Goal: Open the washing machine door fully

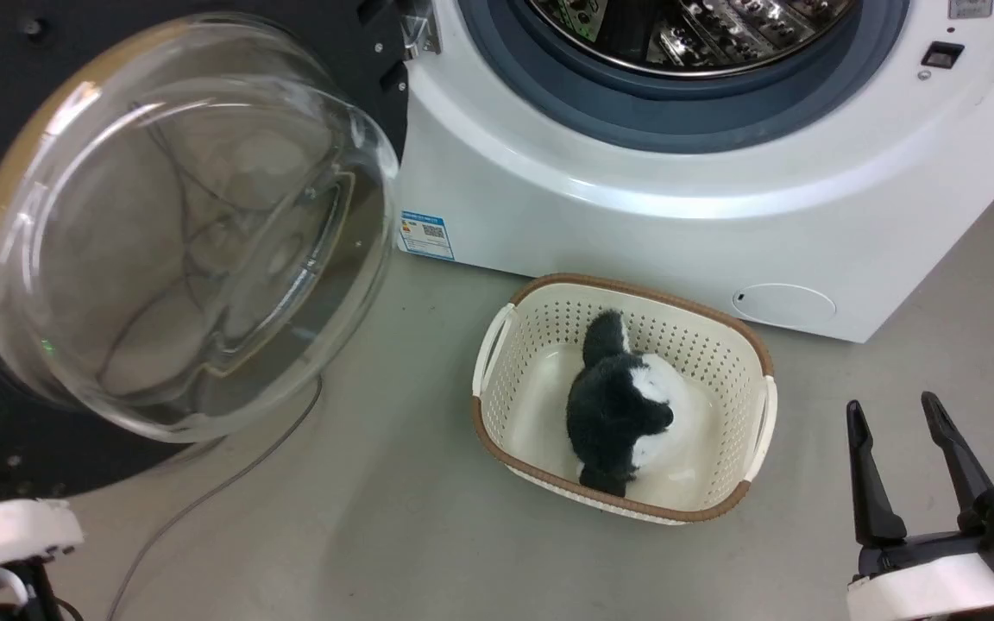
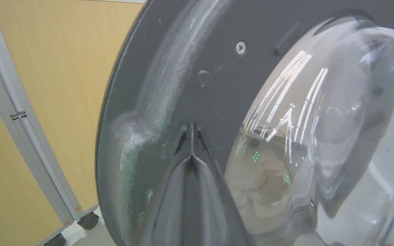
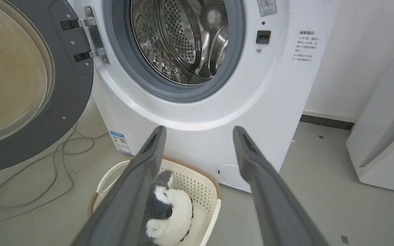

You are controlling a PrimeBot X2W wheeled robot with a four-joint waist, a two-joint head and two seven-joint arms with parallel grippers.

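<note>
Late in the opening, by the look of it: large round glossy black washing machine door with bulging clear glass bowl (image 1: 178, 224) standing swung wide on its hinge, off to the left of the big white front-loading washing machine (image 1: 635, 224), inner face toward the robot, grey-rimmed steel drum opening (image 1: 687, 26) fully exposed.

Left hand (image 2: 191, 131) with both long dark fingers pressed together, empty, tips up at the door's dark inner ring beside the glass; actual contact hard to tell. Right hand (image 1: 891, 405) spread wide, holding nothing, low at the right above the grey floor (image 1: 393, 535), well apart from door and machine.

Next move, as a judgement: a gentle push with the closed left tips on the dark ring, outward about the hinge, to the hinge's limit. Calls for keeping off the glass bulge, likely slippery, and for minding the thin grey cable (image 1: 229, 483) lying on the floor beneath the door.

Containers: cream perforated plastic laundry basket with brown rim (image 1: 635, 289) on the floor just in front of the machine, holding one black-and-white plush toy (image 1: 622, 405). Drum seemingly empty, as far as visible.
</note>
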